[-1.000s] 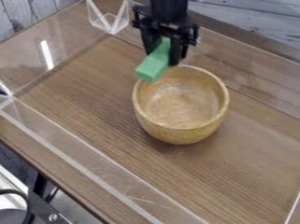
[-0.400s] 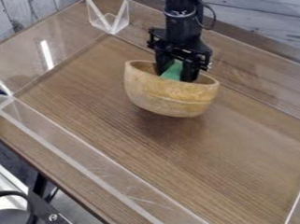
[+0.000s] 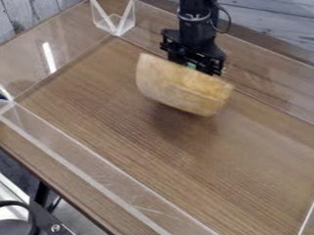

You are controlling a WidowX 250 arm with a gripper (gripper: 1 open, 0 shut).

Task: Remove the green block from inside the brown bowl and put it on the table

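Fingers point straight down at the far rim of the bowl, one on each side of a thin sliver of green that I take to be the green block; they look clamped on it rather than released, though so little of the block shows that the grip is a reading more than a plain sight. That sliver sits between the fingers, right at the bowl's upper far edge, and whether it lies inside the rim or just over it cannot be told from this angle. The bowl itself is tipped: its rounded outside faces the camera and its mouth is turned up and away toward the fingers, so none of the paler inside is visible, and it hangs from the gripper, clear of the table. What the next move turns on is that the block lies directly between the fingers and not off to one side, with the bowl's wall touching them from below. The block's long axis cannot be read here. Judged from this, a straight lift would carry the tilted bowl along with the block; the open wood toward the near left edge offers plenty of room to set the block down
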